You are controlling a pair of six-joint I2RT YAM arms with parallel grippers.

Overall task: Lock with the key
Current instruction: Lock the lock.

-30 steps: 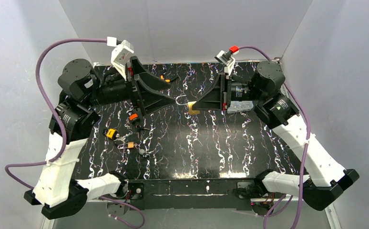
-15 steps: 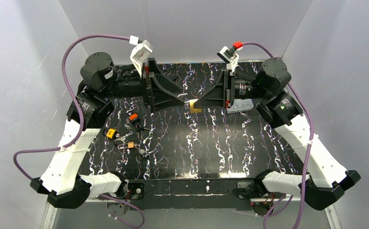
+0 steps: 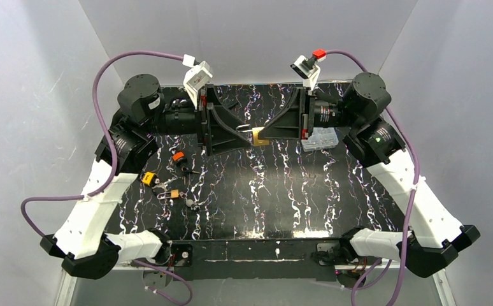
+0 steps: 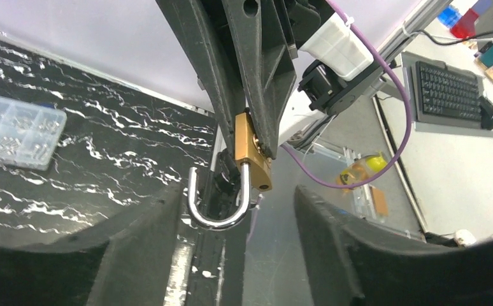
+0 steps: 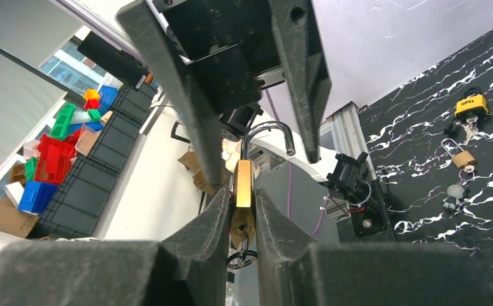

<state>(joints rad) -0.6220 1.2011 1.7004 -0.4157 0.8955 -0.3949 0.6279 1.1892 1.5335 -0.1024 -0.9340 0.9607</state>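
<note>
My right gripper [image 3: 261,135] is shut on a brass padlock [image 3: 260,136] and holds it in the air over the back middle of the table. In the right wrist view the padlock [image 5: 242,185] sits pinched between the pads, with a key ring [image 5: 241,258] hanging from its keyhole end. Its steel shackle [image 5: 267,132] stands open, one leg out of the body. My left gripper [image 3: 246,136] is open and faces the right one. In the left wrist view its fingers [image 4: 148,223] stand either side of the shackle [image 4: 221,217] without touching it.
A clear plastic parts box [image 3: 322,138] lies under the right wrist. An orange padlock [image 3: 179,156], a yellow padlock [image 3: 148,178], a small brass padlock [image 3: 175,193] and loose keys lie at the left on the black marbled table [image 3: 282,197].
My left gripper has moved right and slightly towards the front, bringing its open fingers around the shackle. My right gripper has lifted the padlock slightly towards the back.
</note>
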